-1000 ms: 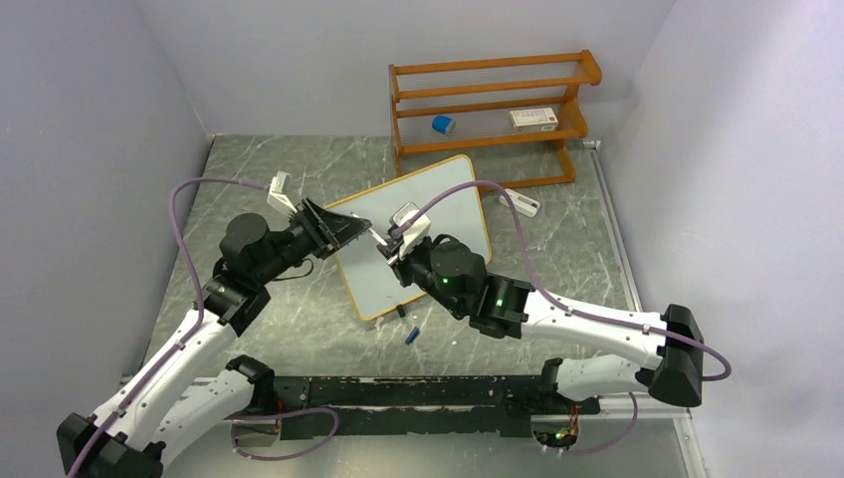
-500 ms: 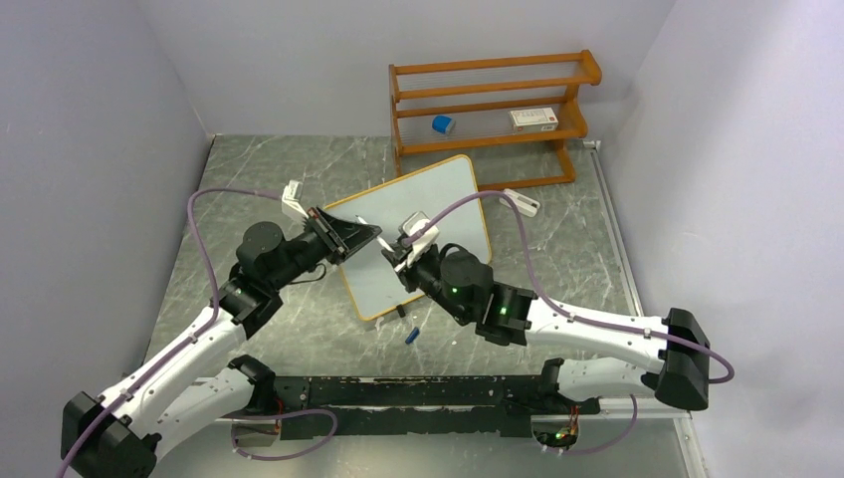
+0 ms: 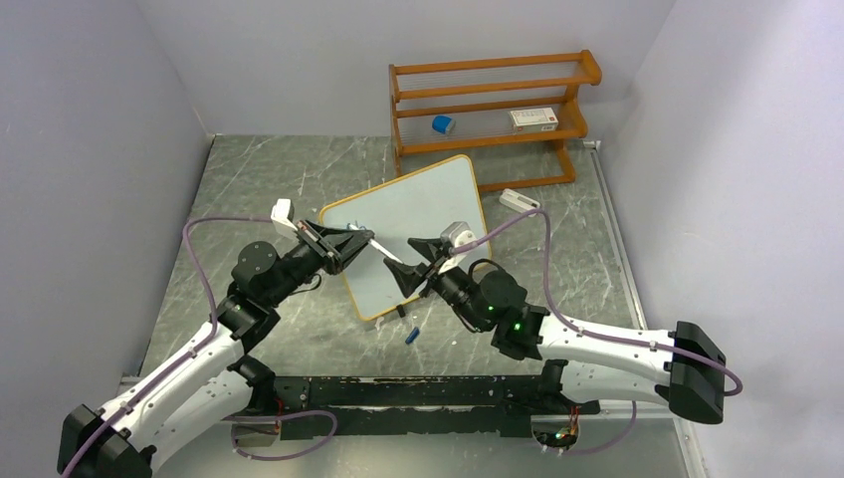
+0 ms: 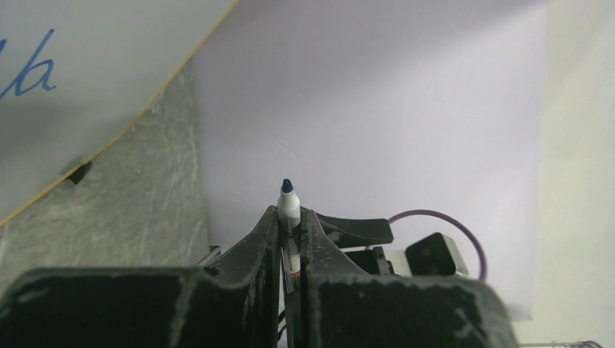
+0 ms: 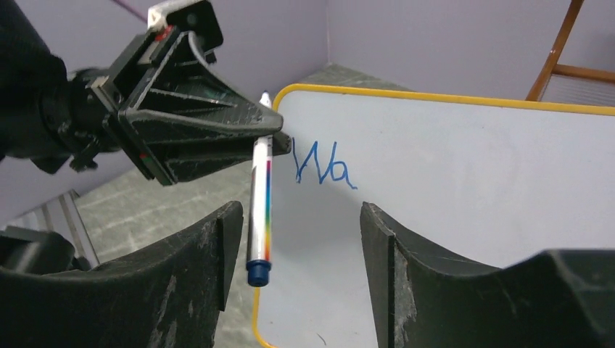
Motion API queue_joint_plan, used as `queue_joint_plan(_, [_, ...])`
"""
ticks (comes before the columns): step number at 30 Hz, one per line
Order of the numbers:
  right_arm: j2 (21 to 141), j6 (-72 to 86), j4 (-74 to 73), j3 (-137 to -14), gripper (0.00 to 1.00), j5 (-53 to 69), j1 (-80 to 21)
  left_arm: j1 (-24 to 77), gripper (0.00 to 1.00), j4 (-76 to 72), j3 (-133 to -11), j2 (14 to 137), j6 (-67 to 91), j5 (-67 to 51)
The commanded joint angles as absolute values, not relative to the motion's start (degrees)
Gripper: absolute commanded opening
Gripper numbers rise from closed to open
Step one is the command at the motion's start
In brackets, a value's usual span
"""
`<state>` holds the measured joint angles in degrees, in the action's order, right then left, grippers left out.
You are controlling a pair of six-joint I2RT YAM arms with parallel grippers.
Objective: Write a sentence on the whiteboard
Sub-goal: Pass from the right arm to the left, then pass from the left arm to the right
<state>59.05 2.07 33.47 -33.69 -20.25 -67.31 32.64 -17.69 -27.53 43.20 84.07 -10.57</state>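
— Where is the whiteboard (image 3: 408,229)?

— In the middle of the top view, set askew on the table (image 3: 259,189), just below the rack (image 3: 488,110). It is a smooth white rectangle with rounded corners and a thin orange-tan rim.

— And the writing (image 5: 323,168)?

— Thin blue strokes near the board's rounded corner, at the centre of the right wrist view. Only "Wa" can be read.

— What is the left pincer (image 3: 348,244) doing?

— Its black, rough-surfaced fingers are clamped on a marker (image 5: 259,210): a slim white barrel with a rainbow stripe down its side and a dark blue end. It hangs over the board's left edge in the top view.

— The right pincer (image 3: 408,274)?

— Fingers spread wide, gripping nothing. It faces the left one across the board. In its own view the marker shows in the gap, close to the finger on the left of the frame. Whether they touch, I cannot tell.

— Anything else?

— The table is grey-green marbled stone with pale veins. The rack is orange wood with wire shelves, holding a small blue block (image 3: 443,124) and a white box (image 3: 534,119). A small blue piece (image 3: 411,336) lies below the board.
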Motion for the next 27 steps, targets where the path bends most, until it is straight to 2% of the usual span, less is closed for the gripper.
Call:
queue_joint_plan(1, [58.8,7.3,43.2,-31.7,0.64,-17.7,-65.2,32.5,0.05,-24.8,-25.0,43.6,91.5,-10.9])
queue_joint_plan(10, [62.0,7.3,45.4,-32.8,0.65,-15.7,-64.7,32.7,0.05,-26.1,-24.9,44.2,93.5,-11.6])
queue_joint_plan(27, [63.9,8.1,48.7,-33.2,0.53,-14.2,-63.4,32.8,0.05,-28.1,-24.8,45.1,94.3,-12.8])
